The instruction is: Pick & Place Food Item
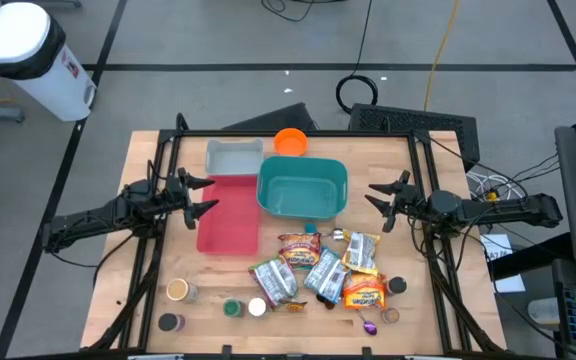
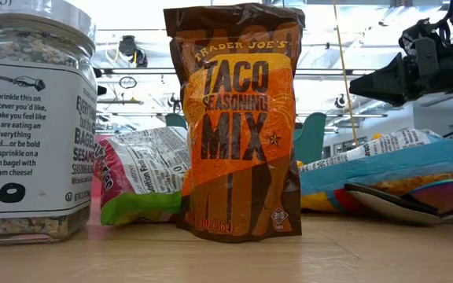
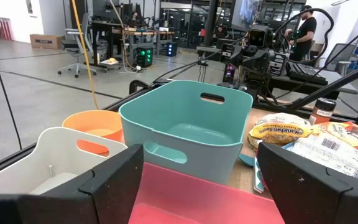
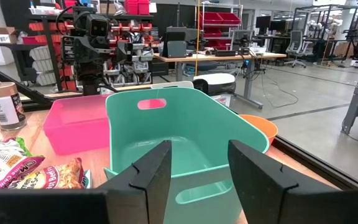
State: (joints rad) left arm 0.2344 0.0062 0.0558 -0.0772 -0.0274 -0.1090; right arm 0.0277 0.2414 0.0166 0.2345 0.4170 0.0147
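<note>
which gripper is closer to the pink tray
Left. The left gripper hangs open at the pink tray's left edge; the right gripper, also open and empty, waits across the table beyond the teal bin.

High view straight down; low view at tabletop, close behind packets; wrist views face across, sharing teal bin point(image 3: 188, 127).

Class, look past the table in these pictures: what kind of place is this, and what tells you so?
Probably a robotics lab or workshop: desks with office chairs on a wide concrete floor, red storage bins on shelving, and cables trailing from the wooden table.
</note>
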